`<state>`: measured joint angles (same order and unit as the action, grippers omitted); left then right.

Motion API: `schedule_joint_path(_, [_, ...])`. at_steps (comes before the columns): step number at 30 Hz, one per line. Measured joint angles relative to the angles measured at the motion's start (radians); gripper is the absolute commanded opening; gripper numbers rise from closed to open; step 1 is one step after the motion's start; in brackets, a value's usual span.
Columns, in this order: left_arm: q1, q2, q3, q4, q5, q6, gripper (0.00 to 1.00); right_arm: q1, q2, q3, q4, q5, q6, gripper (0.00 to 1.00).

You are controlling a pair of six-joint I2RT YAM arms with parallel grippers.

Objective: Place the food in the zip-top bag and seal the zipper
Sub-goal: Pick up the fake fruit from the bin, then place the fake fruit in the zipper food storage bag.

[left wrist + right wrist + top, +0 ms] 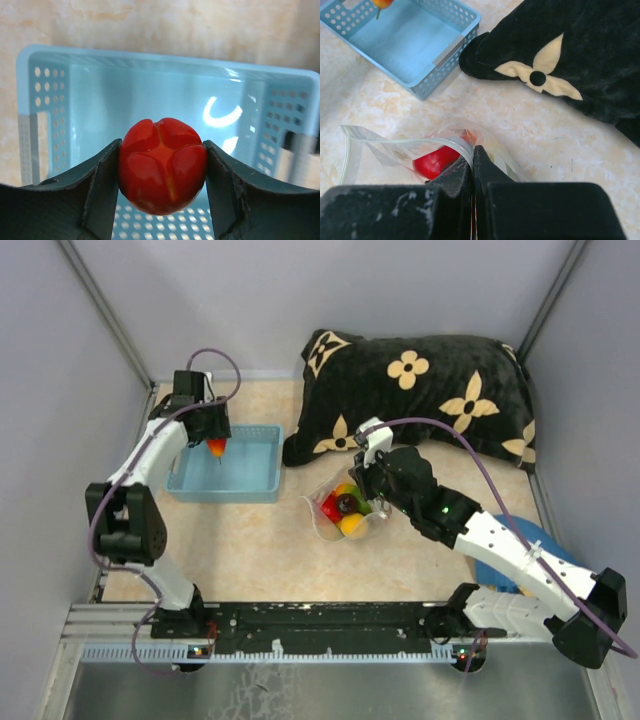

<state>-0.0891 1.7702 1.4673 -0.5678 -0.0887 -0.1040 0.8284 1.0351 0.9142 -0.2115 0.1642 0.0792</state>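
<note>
Left gripper (162, 150) tight around red toy fruit (162, 175), above blue basket (50, 110).

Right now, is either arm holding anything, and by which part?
The left tool grips a red fruit by its sides, above the blue basket. The right tool pinches the clear bag at its mouth edge.

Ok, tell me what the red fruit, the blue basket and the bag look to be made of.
The red fruit is probably hard plastic with a glossy finish: smooth moulded lobes with soft highlights. The basket looks like light blue moulded plastic, fairly shiny: punched holes in the walls and a bright lamp reflection on its floor. The bag is thin clear plastic film: crinkled, with food showing through it.
</note>
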Motion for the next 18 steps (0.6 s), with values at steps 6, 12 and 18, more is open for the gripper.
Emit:
schedule_joint_path(6, [-0.061, -0.258, -0.172, 0.074, 0.094, -0.079, 0.54, 0.0, 0.0, 0.003, -0.015, 0.009, 0.001, 0.0])
schedule_joint_path(12, [-0.175, -0.43, -0.317, 0.173, 0.156, -0.133, 0.54, 0.0, -0.003, 0.004, -0.022, 0.025, 0.003, 0.0])
schedule_joint_path(18, [-0.286, -0.564, -0.398, 0.288, 0.22, -0.163, 0.54, 0.0, -0.008, 0.01, -0.041, 0.033, 0.011, 0.0])
